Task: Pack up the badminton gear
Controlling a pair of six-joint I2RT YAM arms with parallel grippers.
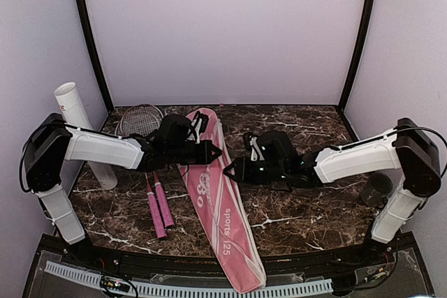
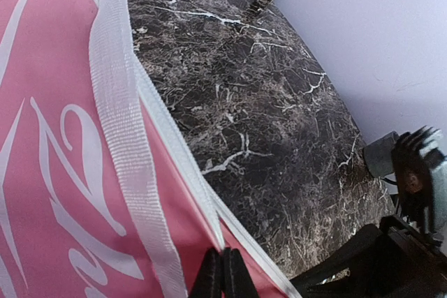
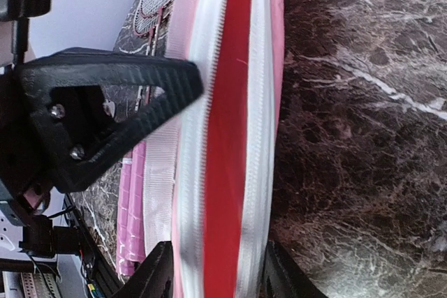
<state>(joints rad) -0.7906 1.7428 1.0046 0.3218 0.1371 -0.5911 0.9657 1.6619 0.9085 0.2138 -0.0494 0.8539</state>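
The pink racket-shaped bag (image 1: 222, 209) lies diagonally on the marble table, its zip parted along the right edge. My left gripper (image 1: 215, 151) is shut on the bag's upper white zip edge (image 2: 209, 214); its tips (image 2: 223, 275) are pinched together on it. My right gripper (image 1: 232, 170) is open and straddles the parted zip, with the bag's red lining (image 3: 229, 144) between its fingers (image 3: 155, 273). Two red-framed rackets (image 1: 140, 120) lie left of the bag, their pink handles (image 1: 159, 207) toward me. A long white tube (image 1: 78, 125) leans at the far left.
A dark grey cup (image 1: 378, 190) stands on the table beside the right arm's base. The left arm's black finger (image 3: 105, 99) shows close above the bag in the right wrist view. Walls close in the table on three sides.
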